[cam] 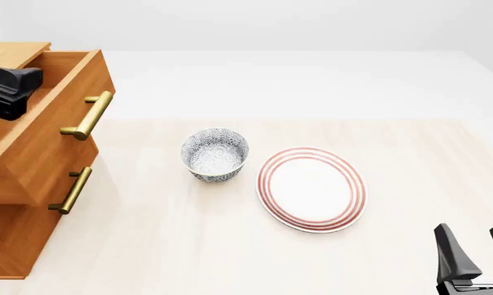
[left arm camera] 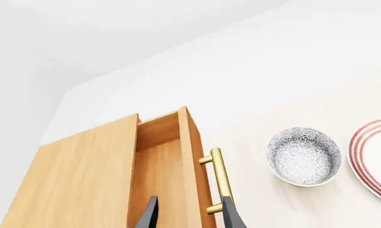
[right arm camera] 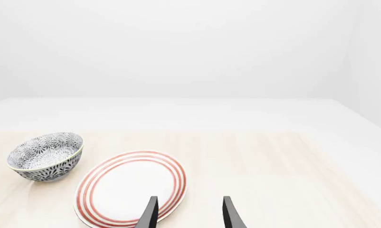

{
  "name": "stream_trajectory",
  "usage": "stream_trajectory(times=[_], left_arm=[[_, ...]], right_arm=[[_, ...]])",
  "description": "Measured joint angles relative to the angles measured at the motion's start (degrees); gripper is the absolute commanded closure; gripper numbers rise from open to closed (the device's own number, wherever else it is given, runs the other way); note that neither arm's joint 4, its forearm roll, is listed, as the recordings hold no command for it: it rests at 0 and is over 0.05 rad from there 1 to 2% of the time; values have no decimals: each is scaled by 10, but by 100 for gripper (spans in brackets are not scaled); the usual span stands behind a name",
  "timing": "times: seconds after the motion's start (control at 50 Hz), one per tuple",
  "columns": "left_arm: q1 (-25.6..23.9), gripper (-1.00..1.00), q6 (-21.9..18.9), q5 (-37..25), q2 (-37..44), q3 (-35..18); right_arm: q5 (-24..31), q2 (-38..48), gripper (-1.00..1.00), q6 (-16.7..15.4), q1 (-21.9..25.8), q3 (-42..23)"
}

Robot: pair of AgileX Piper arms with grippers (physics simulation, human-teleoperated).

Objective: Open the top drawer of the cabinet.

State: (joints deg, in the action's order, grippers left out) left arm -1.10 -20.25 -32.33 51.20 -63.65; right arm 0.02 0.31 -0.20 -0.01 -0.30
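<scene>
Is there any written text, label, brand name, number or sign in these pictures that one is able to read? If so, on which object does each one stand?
None: no view shows any readable text.
The cabinet and the top drawer show plain wood and brass handles only.
The bowl carries a blue-grey floral pattern, no letters.
The plate carries red rings only.
The left gripper and the right gripper show no markings.

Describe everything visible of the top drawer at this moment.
The top drawer is an orange-brown, wood-look box, pulled partly out of the cabinet and overhanging the drawer below. A brass bar handle sits on its front. The left gripper straddles the front panel, one finger inside, one by the handle; contact is unclear.
</scene>
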Motion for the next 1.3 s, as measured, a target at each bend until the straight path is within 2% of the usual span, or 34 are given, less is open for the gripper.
stream_trajectory(times=[0.22, 0.68, 1.06, 1.3], left_arm=[[-4, -100, 48, -46, 39, -37], [11, -100, 121, -112, 76, -84], [31, -100, 140, -160, 97, -110], [35, -100, 151, -175, 99, -107]], right_arm=[[0, 0, -100, 0, 0, 0], [0, 0, -100, 0, 0, 0], [0, 0, -100, 0, 0, 0], [0, 0, -100, 0, 0, 0]])
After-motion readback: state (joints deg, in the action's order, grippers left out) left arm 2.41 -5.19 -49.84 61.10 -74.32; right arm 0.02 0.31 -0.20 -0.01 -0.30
